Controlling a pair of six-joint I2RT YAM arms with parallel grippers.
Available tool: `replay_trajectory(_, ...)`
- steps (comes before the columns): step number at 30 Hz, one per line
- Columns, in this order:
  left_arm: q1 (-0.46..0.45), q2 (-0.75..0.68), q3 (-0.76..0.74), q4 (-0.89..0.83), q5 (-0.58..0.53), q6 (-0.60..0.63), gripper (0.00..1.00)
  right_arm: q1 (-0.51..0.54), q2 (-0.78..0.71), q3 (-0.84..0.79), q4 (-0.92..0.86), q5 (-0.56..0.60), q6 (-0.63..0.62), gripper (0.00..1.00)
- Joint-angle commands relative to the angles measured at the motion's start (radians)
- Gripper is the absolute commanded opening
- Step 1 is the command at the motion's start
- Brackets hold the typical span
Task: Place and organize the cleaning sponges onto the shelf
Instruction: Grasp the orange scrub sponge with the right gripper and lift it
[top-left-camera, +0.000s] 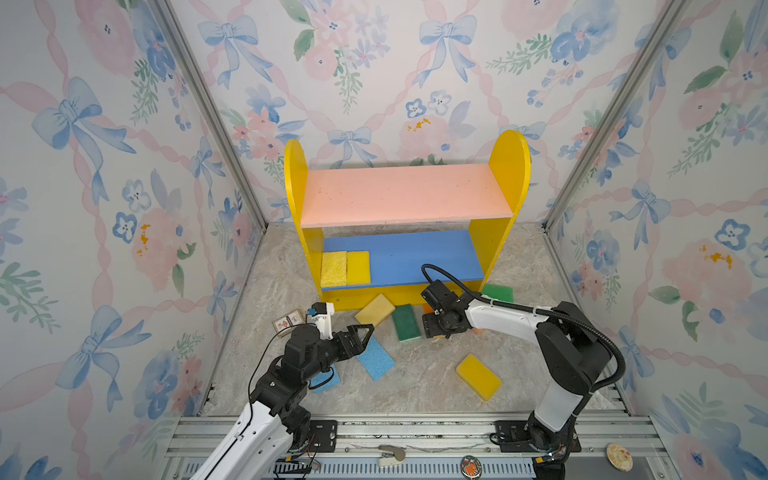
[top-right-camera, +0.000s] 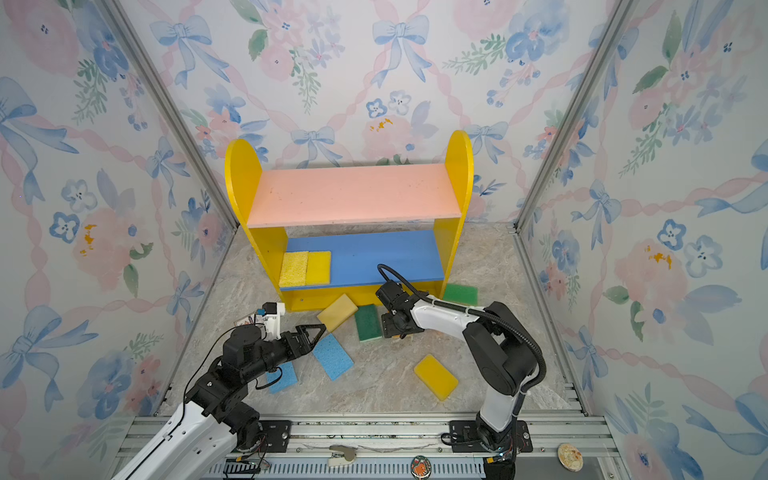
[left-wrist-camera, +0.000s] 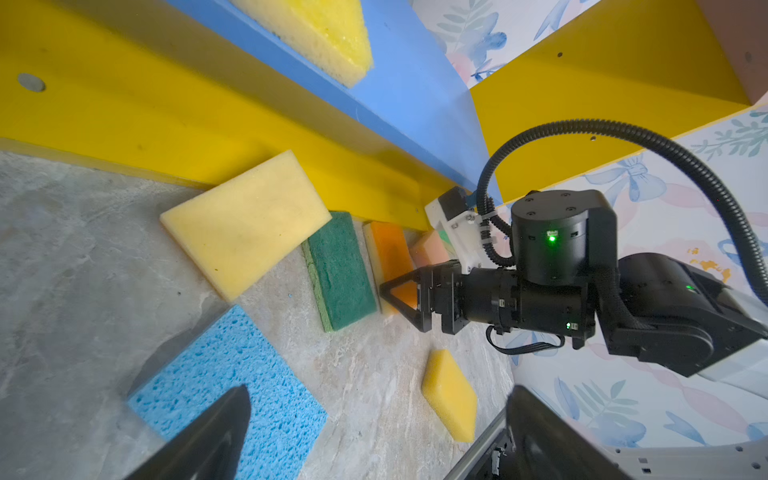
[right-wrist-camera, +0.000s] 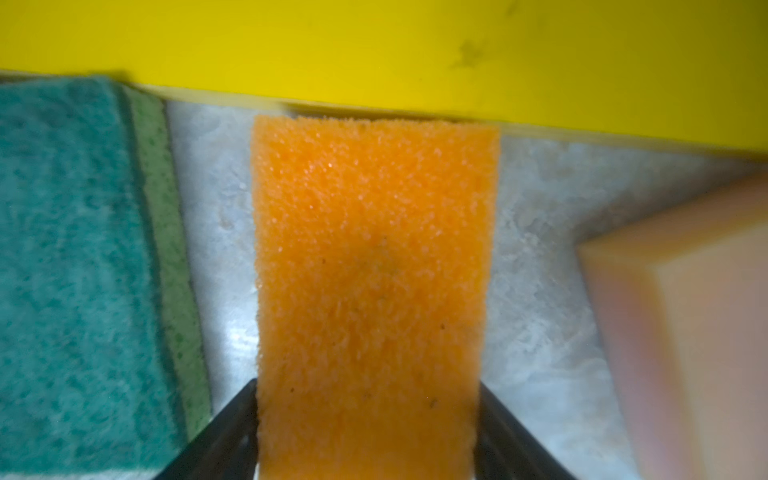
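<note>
Pickup: right gripper (right-wrist-camera: 368, 383) fingers pinch orange sponge (right-wrist-camera: 374, 249) at shelf (right-wrist-camera: 374, 41) base; left gripper (top-left-camera: 361, 334) fingers apart. Next, likely: lift onto blue board (top-left-camera: 415, 257) beside yellow sponges (top-left-camera: 357, 268).

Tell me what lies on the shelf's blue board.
A coarse-pored yellow sponge and a smooth yellow sponge lie side by side at its left end. The rest seen of the blue lower board is bare; the pink upper board leaves its back edge in view.

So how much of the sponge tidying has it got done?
Done: two yellow foam sponges lie side by side on the blue lower board of the yellow-sided wooden shelf. In hand: the right gripper straddles the orange foam sponge, flat on the marbled tabletop. Left: seven more sponges lie loose there.
</note>
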Motion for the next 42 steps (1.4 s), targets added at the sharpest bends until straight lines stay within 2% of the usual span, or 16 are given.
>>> replay_trajectory(1, 0.006, -0.012, -0.013, 0.018, 0.026, -0.016, 0.98, 0.058, -0.106, -0.007, -0.084, 0.054, 0.004, 0.76)
replay_trajectory(7, -0.018, -0.004, -0.061, 0.13, 0.077, -0.099, 0.98, 0.191, -0.273, -0.021, -0.176, 0.082, 0.059, 0.76)
replay_trajectory(14, -0.168, 0.072, -0.081, 0.286, -0.027, -0.179, 0.98, 0.306, -0.344, 0.007, -0.166, 0.008, 0.09, 0.76)
replay_trajectory(19, -0.225, 0.133, -0.084, 0.305, -0.058, -0.183, 0.98, 0.257, -0.285, -0.034, -0.253, 0.05, 0.137, 0.91)
replay_trajectory(20, -0.227, 0.127, -0.089, 0.304, -0.061, -0.184, 0.98, 0.249, -0.283, -0.056, -0.235, 0.055, 0.163, 0.97)
replay_trajectory(28, -0.218, 0.076, -0.11, 0.278, -0.074, -0.183, 0.98, 0.217, -0.135, -0.088, -0.05, -0.03, 0.198, 0.97)
replay_trajectory(42, -0.156, 0.052, -0.122, 0.242, -0.038, -0.176, 0.98, 0.174, -0.027, -0.127, 0.006, -0.03, 0.234, 0.98)
